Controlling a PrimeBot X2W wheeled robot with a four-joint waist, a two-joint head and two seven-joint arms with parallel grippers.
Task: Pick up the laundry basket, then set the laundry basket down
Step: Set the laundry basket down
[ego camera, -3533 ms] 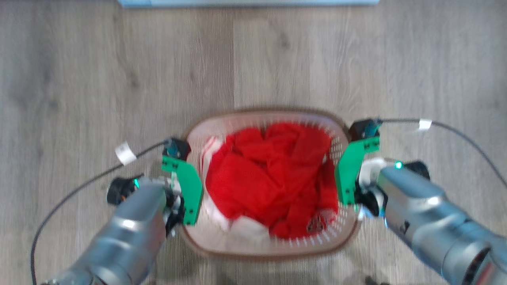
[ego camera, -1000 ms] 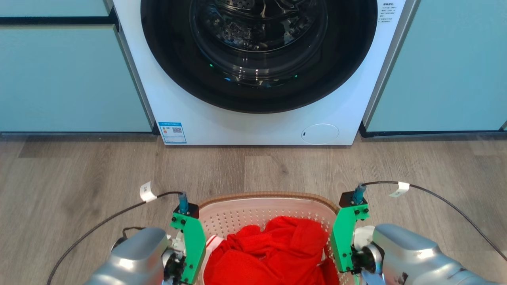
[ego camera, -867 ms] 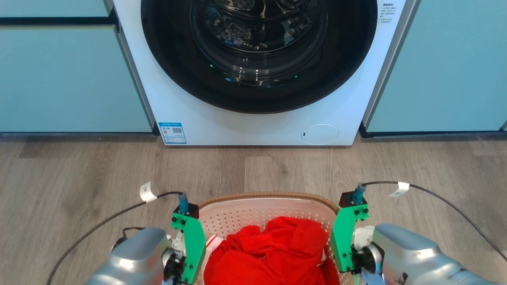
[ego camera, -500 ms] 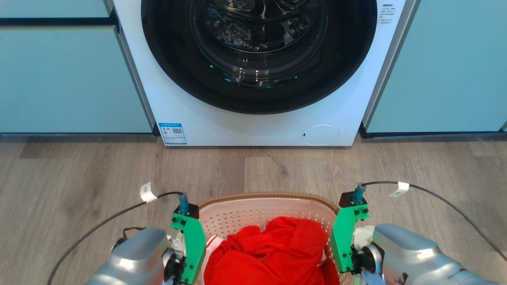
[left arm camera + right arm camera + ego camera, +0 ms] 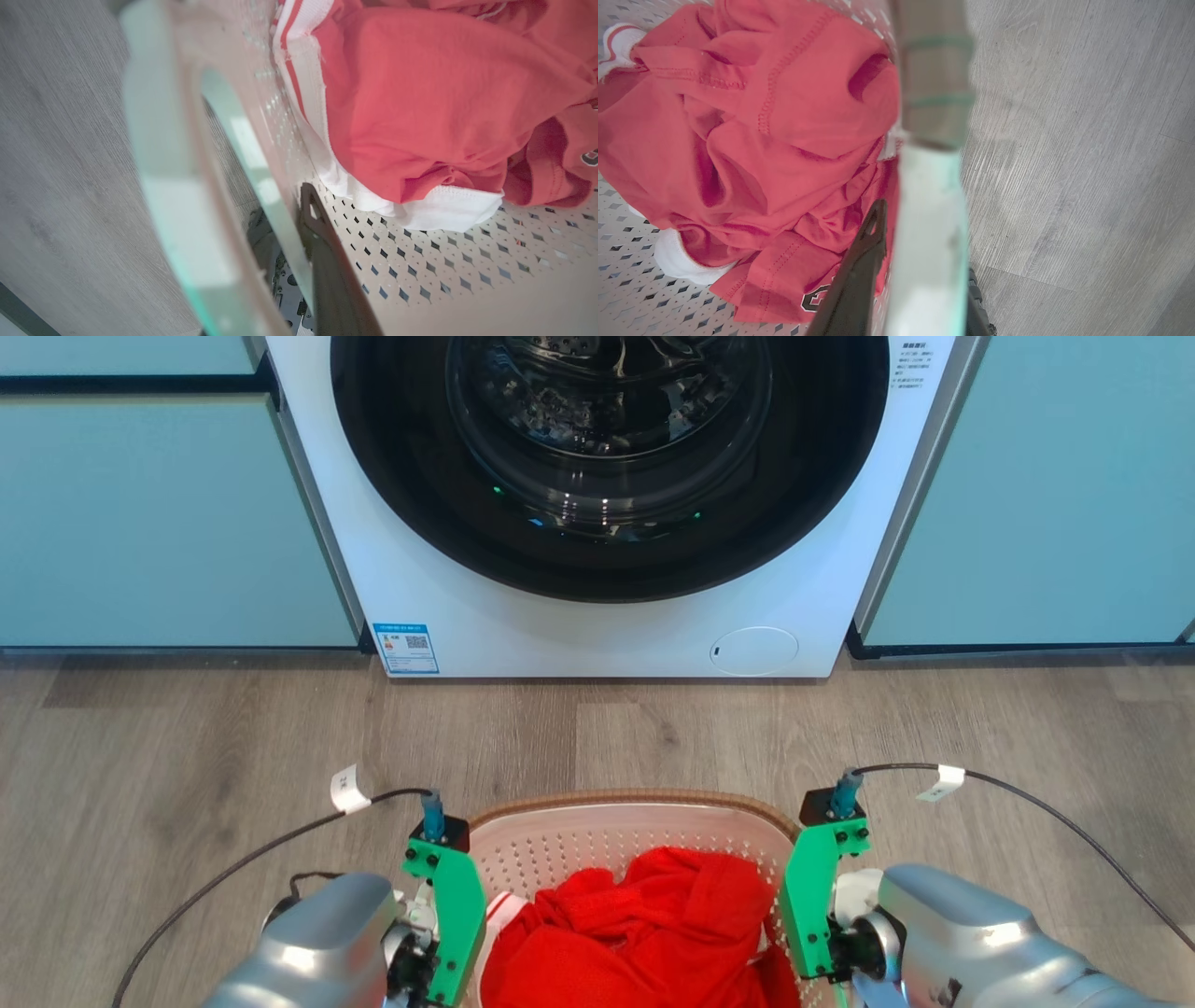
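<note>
Grey wood floor [image 5: 187,756]; white perforated laundry basket [image 5: 579,845] (brown-rimmed)

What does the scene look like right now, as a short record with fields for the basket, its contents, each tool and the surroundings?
basket: laundry basket, white perforated walls, brown rim, between both arms
contents: red garment, white cloth with red stripes
left tool: clamped across the basket's left wall, one finger inside
right tool: clamped across the right wall likewise
ahead: white washing machine, dark round door, on wood floor
</note>
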